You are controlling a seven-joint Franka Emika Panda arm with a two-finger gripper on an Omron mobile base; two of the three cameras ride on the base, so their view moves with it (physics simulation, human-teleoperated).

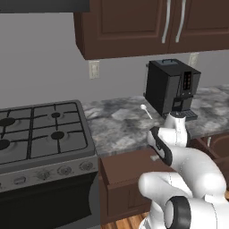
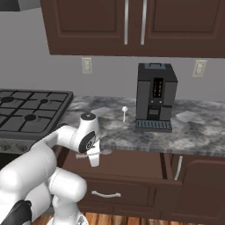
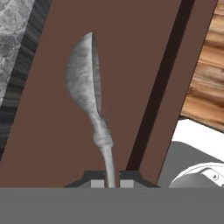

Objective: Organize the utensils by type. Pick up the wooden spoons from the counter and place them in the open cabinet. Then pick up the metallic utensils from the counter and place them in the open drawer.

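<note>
We had the claw [image 3: 108, 183] pinched on the metal spoon [image 3: 87, 83], its handle between the tips and its long axis running up the hand frame; directly beneath lay the open drawer [image 3: 52, 144], so release meant straight down.

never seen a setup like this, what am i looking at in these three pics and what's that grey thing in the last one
This is a rendered kitchen with a white robot arm on a driving base. Two pictures come from cameras on the base, behind the arm to its left and right; the third looks along the hand itself. The gripper is shut on the handle of a metal spoon, the grey thing, held over the open drawer below the counter. On the counter stand a black coffee machine and, beside it, a small white utensil, too small to identify. A gas stove sits to the left, and the upper cabinets look closed.
</note>
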